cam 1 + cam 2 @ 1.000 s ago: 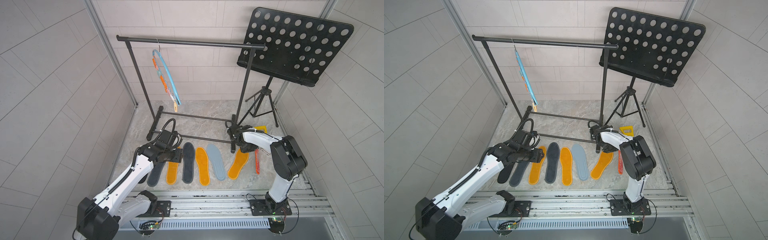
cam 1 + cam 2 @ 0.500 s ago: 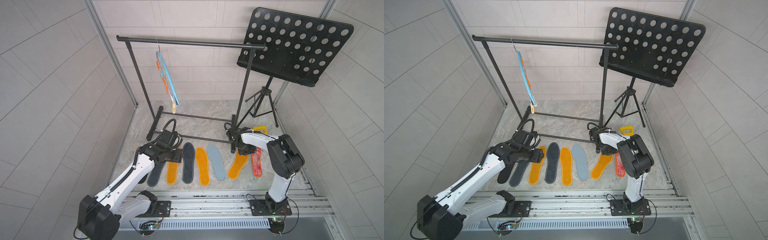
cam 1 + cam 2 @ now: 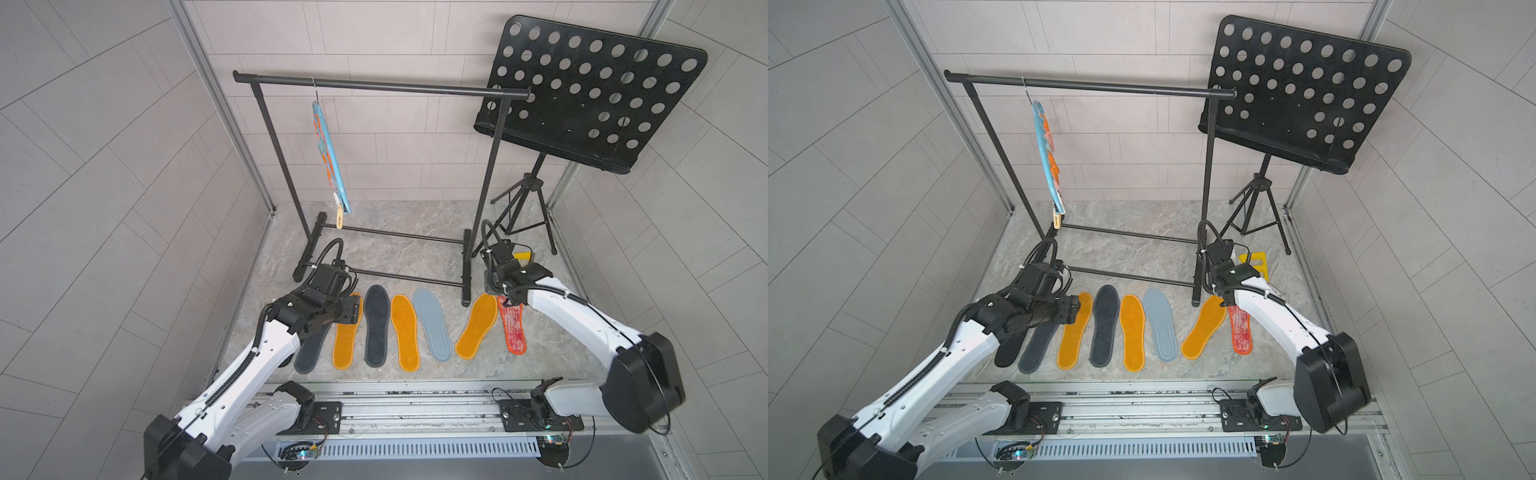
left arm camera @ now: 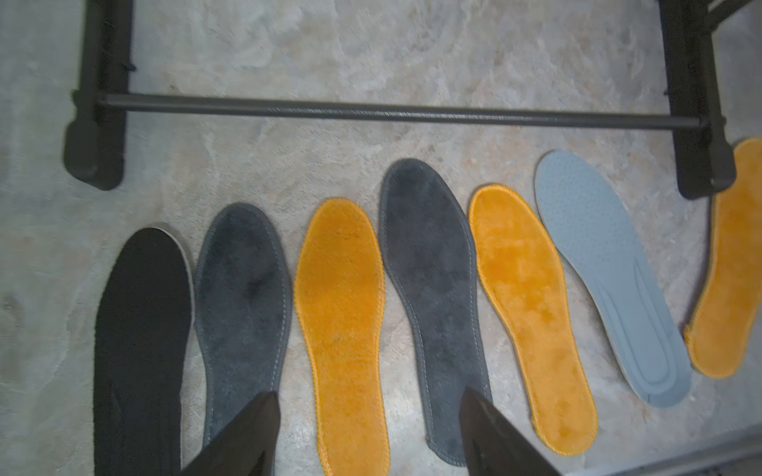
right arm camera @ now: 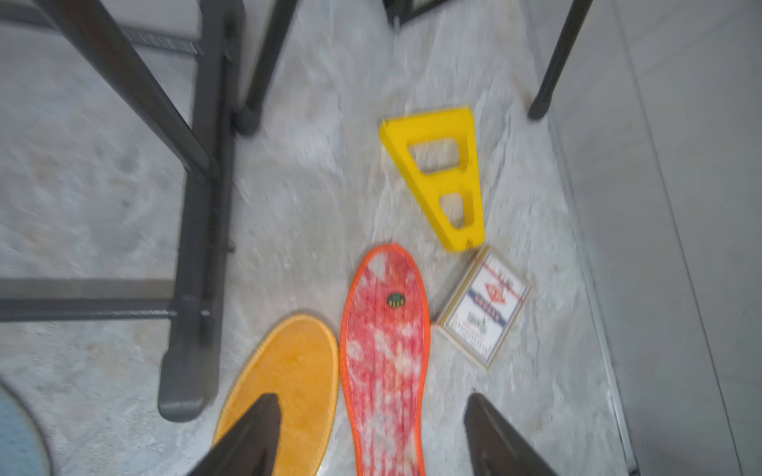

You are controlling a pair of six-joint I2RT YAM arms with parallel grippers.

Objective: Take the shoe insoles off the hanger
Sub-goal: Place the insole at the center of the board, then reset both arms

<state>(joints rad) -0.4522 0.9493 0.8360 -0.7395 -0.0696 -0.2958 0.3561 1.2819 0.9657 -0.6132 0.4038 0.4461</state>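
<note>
Both tools spread, empty; left gripper (image 4: 367, 395) hovering over shoe insoles (image 3: 403, 328) lying on floor (image 3: 395, 257); right gripper (image 5: 371, 412) straddling red mesh insole (image 5: 385, 350); hanger (image 3: 330, 158) hanging on rack (image 3: 374, 85), holding clips only; risk: lifting fingers snagging mesh, dragging it.

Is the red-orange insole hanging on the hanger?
No, the red-orange insole lies flat on the floor beside an orange-yellow insole.

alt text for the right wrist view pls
A red mesh insole lies flat on the stone floor under the open right gripper, with an orange insole alongside. Beyond them lie a yellow plastic wedge and a small printed box; black rack legs stand nearby.
</note>
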